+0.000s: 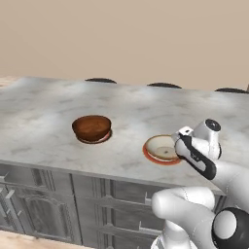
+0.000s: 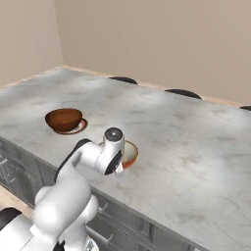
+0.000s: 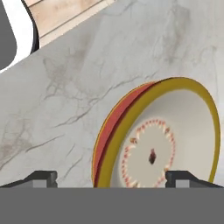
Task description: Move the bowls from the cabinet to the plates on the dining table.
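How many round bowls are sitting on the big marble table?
2. The deep dark reddish-brown wooden bowl sits on a red-rimmed plate toward the left; the shallow pale cream bowl sits on another red-rimmed plate by the open gripper.

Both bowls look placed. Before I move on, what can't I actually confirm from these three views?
- Right edge of the cream bowl and its plate: left base view, hidden by the arm.
- Same bowl: right base view, mostly behind the wrist.
- Cream bowl: hand view, cut off by the bottom edge.
- Plate under the brown bowl: just a sliver shows, so centring is unclear.
- Gripper: open, clear of the bowl.
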Robot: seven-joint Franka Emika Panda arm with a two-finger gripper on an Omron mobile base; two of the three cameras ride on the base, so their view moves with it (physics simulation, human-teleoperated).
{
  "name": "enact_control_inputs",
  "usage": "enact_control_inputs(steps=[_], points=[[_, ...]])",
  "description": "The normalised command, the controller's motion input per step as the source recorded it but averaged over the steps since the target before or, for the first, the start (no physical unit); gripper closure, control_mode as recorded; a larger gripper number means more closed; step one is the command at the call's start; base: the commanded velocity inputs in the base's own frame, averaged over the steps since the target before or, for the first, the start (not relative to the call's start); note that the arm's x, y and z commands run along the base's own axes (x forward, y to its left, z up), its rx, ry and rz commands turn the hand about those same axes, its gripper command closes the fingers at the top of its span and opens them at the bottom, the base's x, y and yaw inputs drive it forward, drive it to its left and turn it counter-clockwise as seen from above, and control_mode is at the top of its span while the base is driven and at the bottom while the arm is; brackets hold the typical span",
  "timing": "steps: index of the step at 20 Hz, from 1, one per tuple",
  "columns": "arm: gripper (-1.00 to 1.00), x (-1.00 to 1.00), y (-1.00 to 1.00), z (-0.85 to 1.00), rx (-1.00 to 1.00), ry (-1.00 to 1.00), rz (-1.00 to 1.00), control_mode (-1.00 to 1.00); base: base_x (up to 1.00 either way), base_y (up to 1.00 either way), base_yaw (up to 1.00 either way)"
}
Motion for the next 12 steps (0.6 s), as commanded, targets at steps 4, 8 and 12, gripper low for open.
enact_control_inputs(steps=[4,8,12], points=[[-1.0,-0.24,0.0,0.5,0.0,0.11,0.03,-1.0,0.0,0.0,0.0],[-1.0,-0.28,0.01,0.54,0.0,0.09,0.04,-1.0,0.0,0.0,0.0],[-1.0,-0.29,0.04,0.51,0.0,0.09,0.03,-1.0,0.0,0.0,0.0]])
